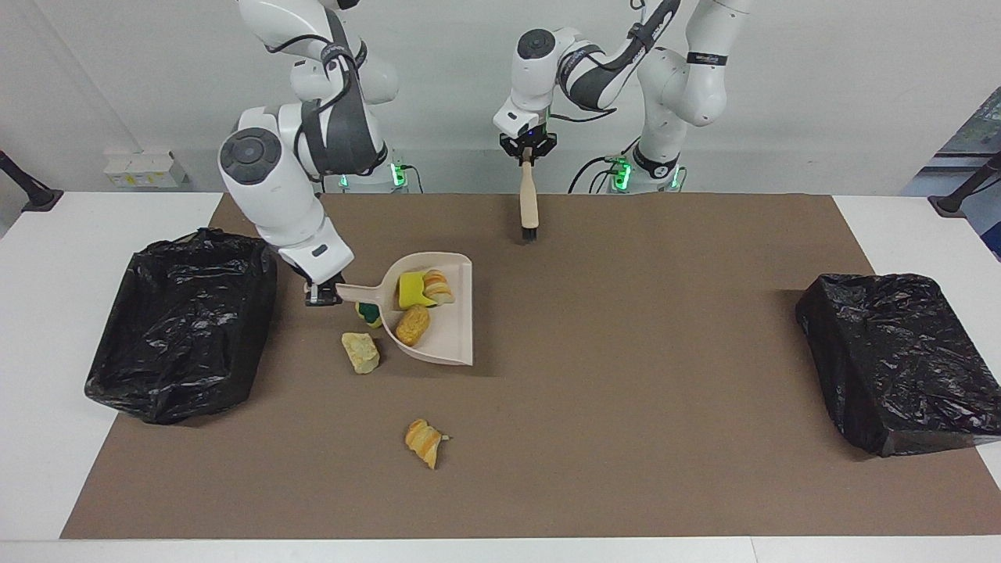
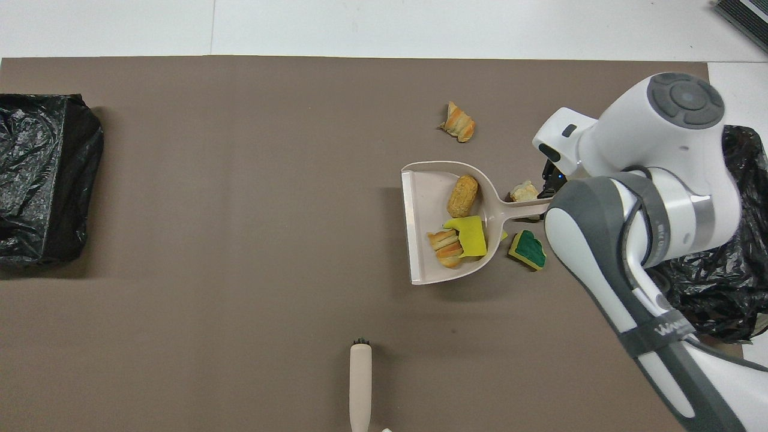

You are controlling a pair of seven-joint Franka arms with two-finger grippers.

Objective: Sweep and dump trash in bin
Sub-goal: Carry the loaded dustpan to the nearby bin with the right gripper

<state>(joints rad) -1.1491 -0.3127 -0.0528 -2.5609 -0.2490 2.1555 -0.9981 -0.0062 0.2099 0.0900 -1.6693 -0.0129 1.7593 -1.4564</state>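
The right arm bends low, its right gripper (image 1: pixel 321 295) clamped on the raised dustpan (image 1: pixel 452 328) handle; the left gripper (image 1: pixel 528 154) grips the hanging brush (image 1: pixel 529 205). Two black bins (image 1: pixel 181 328) flank the mat. Of the trash (image 1: pixel 414 324), three scraps ride in the pan and four lie beneath or beside it.

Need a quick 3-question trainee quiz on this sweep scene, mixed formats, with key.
1. Count: how many scraps lie in the dustpan that the right tool holds by its handle?
2. True or false: the left tool holds the brush with its bristles pointing up.
3. Fill in: of the scraps loose on the mat, the one farthest from the robots is the ____ lump.

Key:
1. Three.
2. False: the bristles point down.
3. Croissant-like: the croissant-like lump.
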